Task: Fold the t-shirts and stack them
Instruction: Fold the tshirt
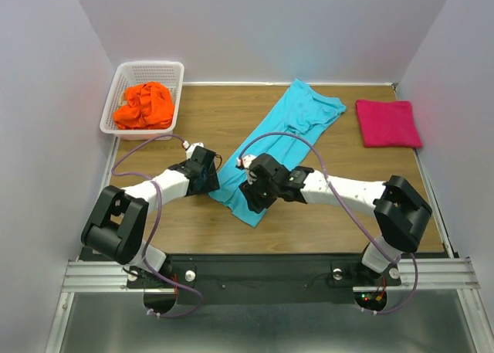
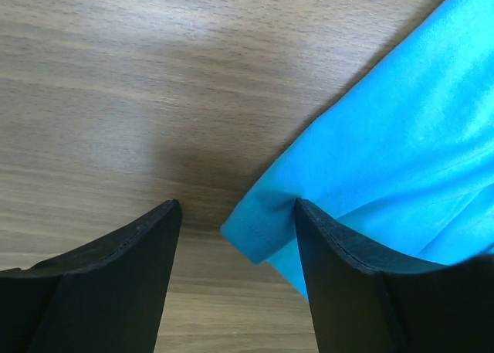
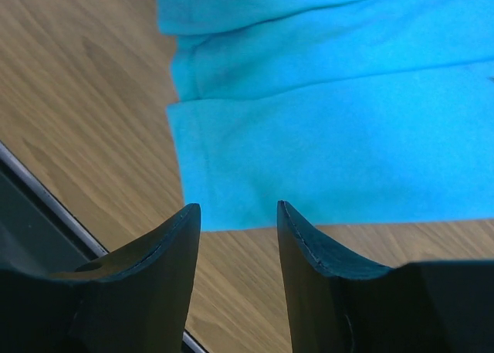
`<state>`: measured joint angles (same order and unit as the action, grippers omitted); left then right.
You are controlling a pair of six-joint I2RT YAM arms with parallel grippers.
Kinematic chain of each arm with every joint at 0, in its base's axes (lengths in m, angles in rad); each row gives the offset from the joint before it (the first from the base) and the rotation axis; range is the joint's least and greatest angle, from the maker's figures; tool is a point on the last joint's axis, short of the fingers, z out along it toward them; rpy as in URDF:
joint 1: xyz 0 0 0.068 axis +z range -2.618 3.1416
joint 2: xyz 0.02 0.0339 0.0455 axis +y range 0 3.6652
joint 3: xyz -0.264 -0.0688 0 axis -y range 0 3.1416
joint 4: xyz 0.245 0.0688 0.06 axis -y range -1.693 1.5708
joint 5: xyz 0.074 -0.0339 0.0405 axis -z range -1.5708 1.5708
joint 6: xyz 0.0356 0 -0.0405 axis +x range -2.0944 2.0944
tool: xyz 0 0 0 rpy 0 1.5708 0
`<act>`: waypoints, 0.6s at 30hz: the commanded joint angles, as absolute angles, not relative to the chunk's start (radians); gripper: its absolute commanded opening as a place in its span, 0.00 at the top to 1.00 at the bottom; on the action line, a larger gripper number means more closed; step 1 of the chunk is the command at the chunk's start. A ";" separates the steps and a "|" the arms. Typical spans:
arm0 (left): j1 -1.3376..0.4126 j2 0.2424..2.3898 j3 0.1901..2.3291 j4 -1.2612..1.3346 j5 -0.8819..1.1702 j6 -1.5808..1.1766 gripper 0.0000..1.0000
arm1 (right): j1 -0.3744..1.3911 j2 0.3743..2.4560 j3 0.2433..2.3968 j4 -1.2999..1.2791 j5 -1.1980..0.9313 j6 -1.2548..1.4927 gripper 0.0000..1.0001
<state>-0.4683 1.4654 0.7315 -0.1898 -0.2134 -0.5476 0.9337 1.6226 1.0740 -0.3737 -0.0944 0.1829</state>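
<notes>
Turquoise t-shirt (image 1: 297, 117) lies on the tabletop (image 1: 324, 233) as a long narrow band. It runs diagonally from the far side, right of centre, down to a near end between my two wrists. My left jaws stand open, nothing clamped. In the left wrist view a hemmed corner of the turquoise t-shirt (image 2: 386, 160) pokes into the gap between the fingers (image 2: 116, 276). It sits close against the inner face of the right-hand one; I cannot tell whether they touch. Bare wood shows under the rest of that gap. My right jaws are also apart and holding nothing. Their fingertips (image 3: 154, 260) hang over the turquoise t-shirt just inside its straight edge. Beyond that edge I see stacked layers with a hem line along the side. The tabletop's dark near rim shows at lower left of that view. Magenta-pink t-shirt (image 1: 388, 123) lies as a flat folded square at the far right, apart from the turquoise one. Orange t-shirt (image 1: 144, 106) sits crumpled inside the white basket (image 1: 148, 64) at the far left corner.
</notes>
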 commanded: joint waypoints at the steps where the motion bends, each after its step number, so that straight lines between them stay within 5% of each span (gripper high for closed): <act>1: -0.462 1.500 0.735 -0.189 -0.215 -0.529 0.34 | 0.997 1.649 1.126 -0.344 -0.040 0.134 0.50; 9: -0.462 1.512 0.719 -0.179 -0.196 -0.523 0.62 | 1.069 1.713 1.106 -0.347 0.029 0.086 0.39; 18: -0.463 1.511 0.716 -0.170 -0.193 -0.523 0.79 | 1.101 1.764 1.111 -0.344 0.072 0.034 0.39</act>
<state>-0.4629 1.4902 0.7338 -0.1390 -0.2092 -0.5270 1.0821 1.7531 1.0893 -0.3733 0.0341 0.0734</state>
